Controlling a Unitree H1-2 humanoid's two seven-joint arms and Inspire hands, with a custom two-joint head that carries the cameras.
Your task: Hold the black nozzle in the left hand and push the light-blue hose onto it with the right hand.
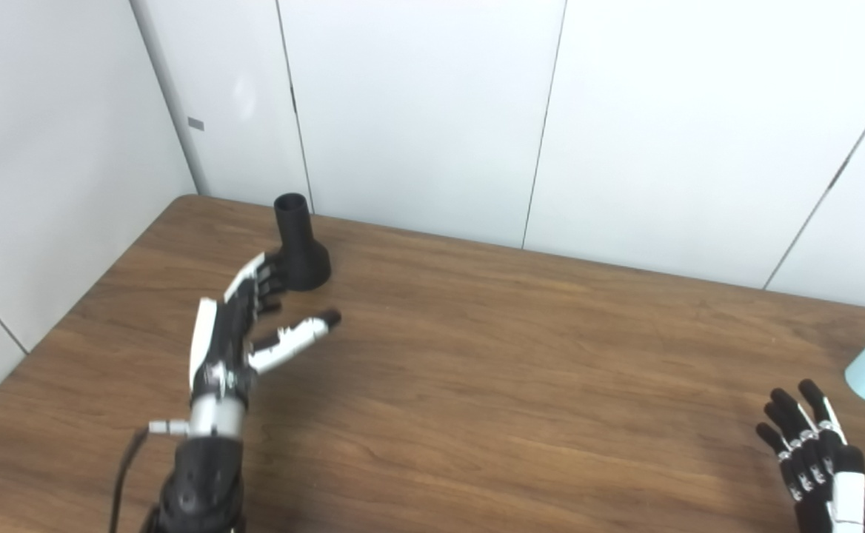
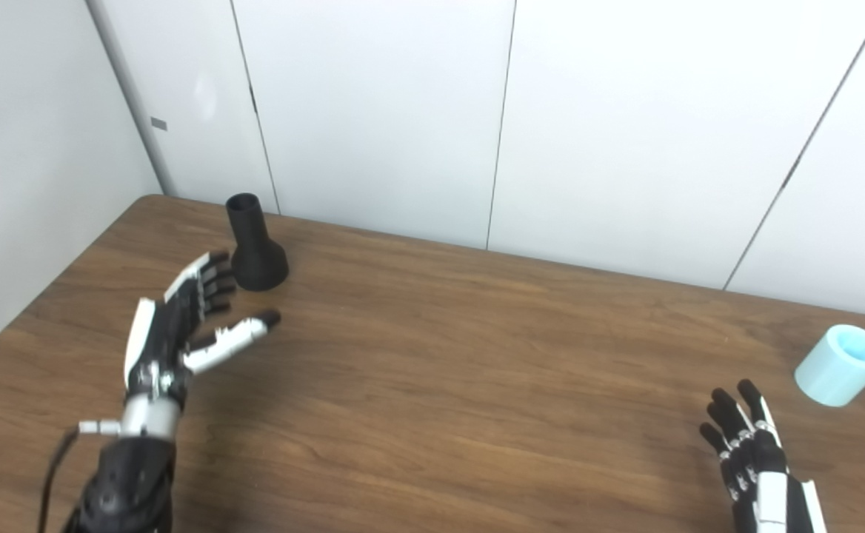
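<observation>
The black nozzle stands upright near the table's far left corner, narrow neck up and flared base down. My left hand hovers just in front of it, open, fingers spread and thumb stretched to the right, a small gap short of the base. The light-blue hose piece, a short hollow cylinder, lies tilted at the right edge of the table. My right hand is low at the bottom right, open with fingers pointing up, in front of and to the left of the hose piece, holding nothing.
The brown wooden table fills the lower part of the view. White wall panels rise directly behind its far edge and along its left side. A cable trails from my left forearm.
</observation>
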